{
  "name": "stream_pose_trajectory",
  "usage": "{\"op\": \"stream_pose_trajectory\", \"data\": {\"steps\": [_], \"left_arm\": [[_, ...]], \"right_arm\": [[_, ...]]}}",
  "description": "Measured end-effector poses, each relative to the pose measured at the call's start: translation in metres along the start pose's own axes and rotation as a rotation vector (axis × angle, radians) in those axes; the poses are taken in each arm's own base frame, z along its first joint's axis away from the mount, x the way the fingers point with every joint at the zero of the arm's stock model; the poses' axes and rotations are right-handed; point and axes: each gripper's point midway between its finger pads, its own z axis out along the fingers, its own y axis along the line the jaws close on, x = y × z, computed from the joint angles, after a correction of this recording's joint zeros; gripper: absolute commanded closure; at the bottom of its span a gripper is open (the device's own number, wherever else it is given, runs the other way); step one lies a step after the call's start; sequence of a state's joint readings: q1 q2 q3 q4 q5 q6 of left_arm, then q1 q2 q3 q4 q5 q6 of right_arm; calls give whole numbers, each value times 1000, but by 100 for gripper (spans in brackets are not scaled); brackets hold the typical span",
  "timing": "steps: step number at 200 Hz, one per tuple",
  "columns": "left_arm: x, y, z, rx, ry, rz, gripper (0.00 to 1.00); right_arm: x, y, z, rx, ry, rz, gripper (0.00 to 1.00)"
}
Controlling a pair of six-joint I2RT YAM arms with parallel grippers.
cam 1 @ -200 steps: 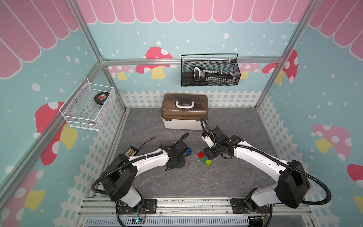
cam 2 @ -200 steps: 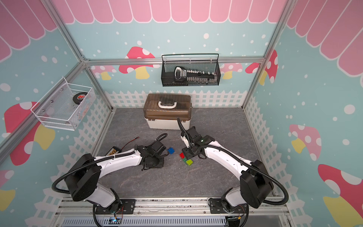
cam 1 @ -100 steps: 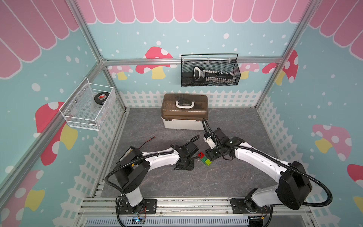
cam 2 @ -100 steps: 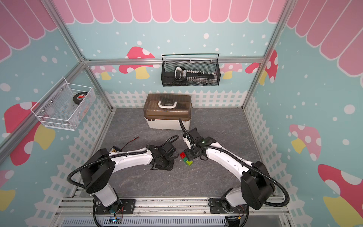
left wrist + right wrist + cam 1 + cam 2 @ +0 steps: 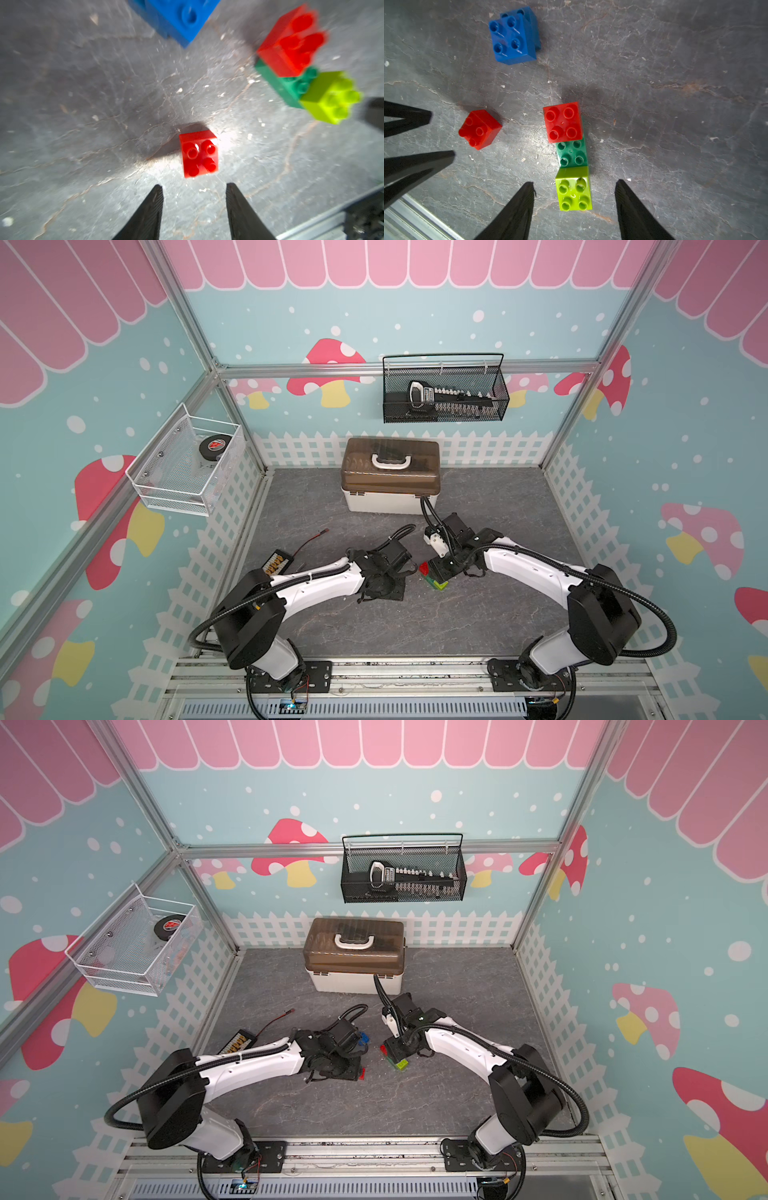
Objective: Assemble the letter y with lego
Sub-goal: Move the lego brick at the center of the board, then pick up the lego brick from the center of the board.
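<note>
Tabletop (image 5: 415, 626), grey; all lego (image 5: 439, 585) lies near its centre, a little toward the front edge.
Joined so far: green bar (image 5: 572, 154) flat on the surface; red brick (image 5: 562, 121) pressed on one end; lime brick (image 5: 574, 191) on the other end; bar's middle studs bare.
Loose red brick (image 5: 479, 128) sits beside that assy, apart from it, studs up.
Two blue bricks (image 5: 512, 37) stacked w/ an offset, apart from the rest, on the back-edge side of the loose red brick.
Left gripper (image 5: 193, 186): jaws parted, nothing between them; tips just short of the loose red brick, no contact seen.
Right gripper (image 5: 574, 182): jaws wide, straddling the lime brick w/ a gap each side; nothing gripped.
Y incomplete; three bricks joined only.
</note>
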State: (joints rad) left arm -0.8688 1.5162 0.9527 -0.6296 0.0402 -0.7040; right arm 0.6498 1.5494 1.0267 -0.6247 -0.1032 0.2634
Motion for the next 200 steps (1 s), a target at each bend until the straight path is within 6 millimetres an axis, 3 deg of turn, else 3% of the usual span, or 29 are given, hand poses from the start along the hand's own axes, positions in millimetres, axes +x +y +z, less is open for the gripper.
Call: {"op": "stream_pose_trajectory", "data": {"steps": [28, 73, 128, 200], "left_arm": [[-4, 11, -12, 7, -51, -28, 50], [12, 49, 9, -68, 5, -109, 51], [15, 53, 21, -75, 13, -111, 52], [20, 56, 29, -78, 23, -120, 52]], "right_arm": [[5, 1, 12, -4, 38, -9, 37], [17, 5, 32, -6, 105, -43, 37], [15, 6, 44, 6, 134, -71, 40], [12, 5, 51, 15, 147, -85, 53]]}}
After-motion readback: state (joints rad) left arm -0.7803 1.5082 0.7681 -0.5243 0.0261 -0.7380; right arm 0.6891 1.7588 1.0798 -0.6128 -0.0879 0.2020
